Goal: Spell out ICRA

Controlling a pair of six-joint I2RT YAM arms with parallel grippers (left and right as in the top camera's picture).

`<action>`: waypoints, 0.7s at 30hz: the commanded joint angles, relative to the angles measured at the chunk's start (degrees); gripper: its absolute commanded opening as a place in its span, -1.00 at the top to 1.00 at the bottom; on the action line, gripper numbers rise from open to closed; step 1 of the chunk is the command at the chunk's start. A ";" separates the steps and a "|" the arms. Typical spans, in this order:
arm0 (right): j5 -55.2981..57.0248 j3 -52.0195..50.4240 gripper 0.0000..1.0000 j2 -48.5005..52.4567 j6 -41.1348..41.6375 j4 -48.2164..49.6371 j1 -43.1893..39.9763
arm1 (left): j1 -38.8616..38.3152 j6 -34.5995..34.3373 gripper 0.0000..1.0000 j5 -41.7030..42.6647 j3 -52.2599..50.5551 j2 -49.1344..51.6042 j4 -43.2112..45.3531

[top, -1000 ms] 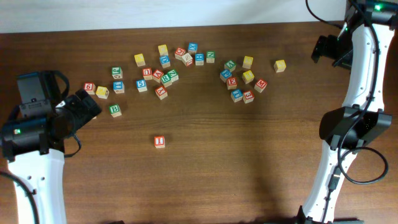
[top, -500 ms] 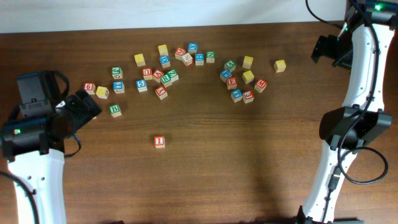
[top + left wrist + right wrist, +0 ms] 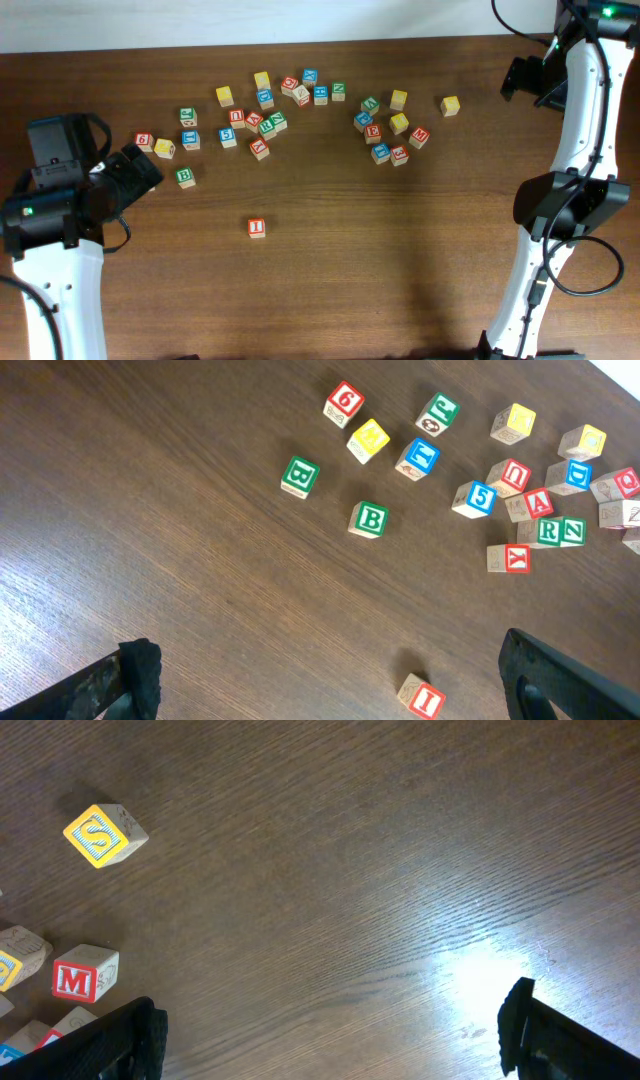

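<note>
Red I (image 3: 257, 227) lies apart — green R (image 3: 548, 530), red A (image 3: 537, 502) adjacent.

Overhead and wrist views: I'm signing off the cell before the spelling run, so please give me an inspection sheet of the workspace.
Surface: dark wooden table, glare patch in right wrist view.
Job's things: I cube alone, near side; R cube and A cube in the left cluster; C not made out.
Clutter: two loose clusters of other cubes, among them B cube, S cube, M cube.
Tools: left tool open, empty; right tool open, empty.
Cables: black cable looping by the right arm.
Surroundings: white strip beyond the far edge.
</note>
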 commanded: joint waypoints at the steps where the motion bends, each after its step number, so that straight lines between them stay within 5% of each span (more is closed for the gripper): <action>1: -0.11 -0.31 -0.97 -0.59 0.50 -0.13 0.33 | 0.35 -0.33 -0.98 -0.70 0.22 -0.02 -0.04; 12: -0.11 -0.31 -0.97 -0.59 0.50 -0.13 0.33 | 0.33 -0.26 -0.99 1.77 0.22 -0.02 0.39; 13: -0.11 -0.31 -0.97 -0.59 0.50 -0.13 0.31 | 0.33 1.38 -0.31 3.82 0.22 -0.02 0.57; 15: -0.11 -0.31 -0.97 -0.59 0.50 -0.13 0.31 | 0.33 2.10 0.25 5.29 0.22 -0.02 0.83; 16: -0.11 -0.31 -0.97 -0.59 0.50 -0.13 0.33 | 0.33 2.08 0.84 5.29 0.22 -0.02 0.87; 17: -0.11 -0.31 -0.97 -0.59 0.50 -0.13 0.31 | 0.33 2.12 1.00 5.27 0.31 -0.02 0.90; 21: -0.11 -0.31 -0.97 -0.59 0.50 -0.13 0.33 | 0.33 6.27 1.00 5.22 1.42 0.09 -0.26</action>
